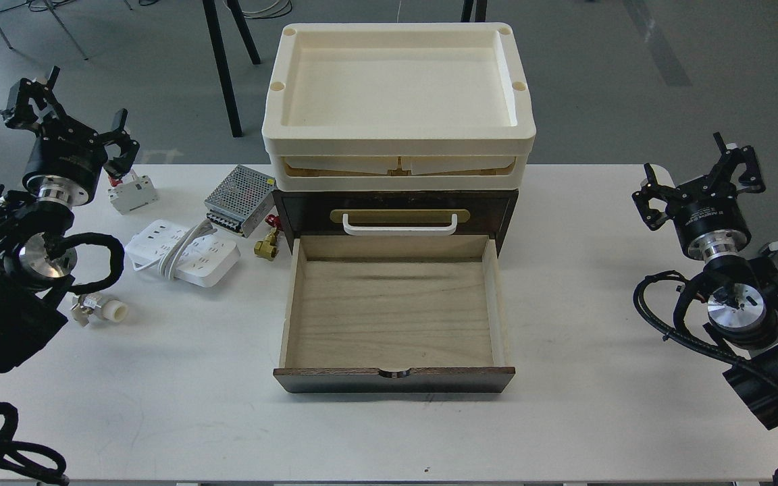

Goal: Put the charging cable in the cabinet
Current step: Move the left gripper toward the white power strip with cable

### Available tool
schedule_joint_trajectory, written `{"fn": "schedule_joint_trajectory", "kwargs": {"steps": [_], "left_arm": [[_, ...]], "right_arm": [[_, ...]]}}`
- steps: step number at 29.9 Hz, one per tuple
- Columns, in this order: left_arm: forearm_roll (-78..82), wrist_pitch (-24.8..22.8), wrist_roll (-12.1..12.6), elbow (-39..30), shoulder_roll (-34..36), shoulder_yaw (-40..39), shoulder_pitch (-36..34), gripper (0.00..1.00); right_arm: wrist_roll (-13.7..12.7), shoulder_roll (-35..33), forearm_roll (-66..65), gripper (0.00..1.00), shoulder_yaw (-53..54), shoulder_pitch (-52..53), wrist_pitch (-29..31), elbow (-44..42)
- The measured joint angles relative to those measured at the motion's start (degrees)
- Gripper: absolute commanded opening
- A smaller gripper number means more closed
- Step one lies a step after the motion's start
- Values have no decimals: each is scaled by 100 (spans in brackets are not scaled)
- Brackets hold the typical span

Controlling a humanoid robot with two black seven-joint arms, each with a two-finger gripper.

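The charging cable (pixel 183 251), a white power strip with a thick white cord looped around its middle, lies on the table left of the cabinet (pixel 396 212). The cabinet is dark brown, and its lower drawer (pixel 394 317) is pulled out toward me, showing a bare pale wood interior. A white handle on a brass plate (pixel 399 223) marks the drawer above. My left gripper (pixel 68 118) hovers open at the far left, above and behind the cable. My right gripper (pixel 699 179) is open at the far right, well away from the cabinet. Neither holds anything.
Stacked cream plastic trays (pixel 399 145) sit on top of the cabinet. A perforated metal box (pixel 239 192), a small white breaker (pixel 132 194), a brass fitting (pixel 267 247) and a white plastic fitting (pixel 100 309) lie around the cable. The white table (pixel 598 418) extends right and forward.
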Motion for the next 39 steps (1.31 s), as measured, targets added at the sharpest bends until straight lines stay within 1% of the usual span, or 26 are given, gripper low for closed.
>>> {"fn": "schedule_joint_trajectory", "kwargs": {"steps": [11,16,19,23,26,29,34,36,39], "left_arm": [[8,0,20,12,65,9,-43,100],[128,0,104,-8,474,34,-243,100],[728,0,183,-17,753,45,-570,100],[2311,-1,160,-111,1174,46,-1012,99],[3620,-2,-22,-558,1572,41,-1144,99],[4901,-4,-180,-1409,2093,32,-1180,99],[7279,-3,-214,-2958,2743,33,-1147,99],[8301,-2,-218,-3255,2826,38,-1116,99],[9626,74,-262,-3456,2849,51,-1010,99]], "right_arm": [[0,-8,-8,100,-44,0,2,2],[0,-9,-10,100,-45,-1,2,2],[0,-9,-10,100,-51,0,-3,2],[0,-9,-10,100,-51,-1,-5,9],[0,-9,-17,100,-58,-1,-5,10],[0,-9,-25,100,-61,-1,-5,11],[0,-9,-31,100,-62,-1,-5,11],[0,-8,-33,100,-62,0,-5,11],[0,-8,-33,100,-62,-1,-5,11]]}}
